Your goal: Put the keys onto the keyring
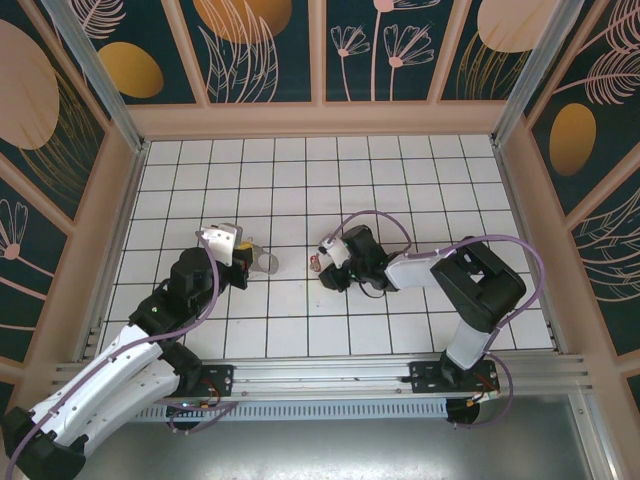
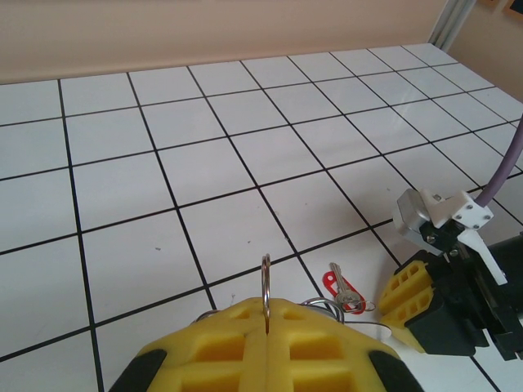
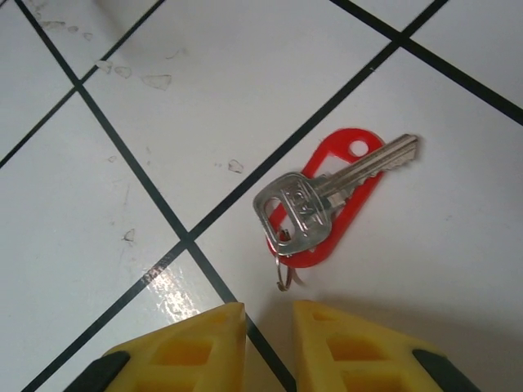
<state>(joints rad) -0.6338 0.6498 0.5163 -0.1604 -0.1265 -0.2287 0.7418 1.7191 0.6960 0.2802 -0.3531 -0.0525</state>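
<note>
My left gripper [image 2: 268,317] is shut on the keyring [image 2: 265,279], a thin silver ring that stands upright on edge between the yellow pads. More silver loops [image 2: 328,305] curve out beside the right pad. The key [image 3: 304,208] lies flat on the white tiles. It is silver, rests on a red plastic tag [image 3: 347,167], and has a small wire ring [image 3: 284,274] through its head. My right gripper [image 3: 269,320] hovers just short of that small ring, its pads a narrow gap apart with nothing between them. From above, the key [image 1: 313,264] lies between the left gripper [image 1: 250,262] and the right gripper [image 1: 327,262].
The floor [image 1: 400,180] is white tile with black grout lines, walled in by tan panels [image 1: 320,120] and metal posts. The right arm's purple cable [image 1: 500,240] loops over its forearm. Open tiles stretch behind both grippers.
</note>
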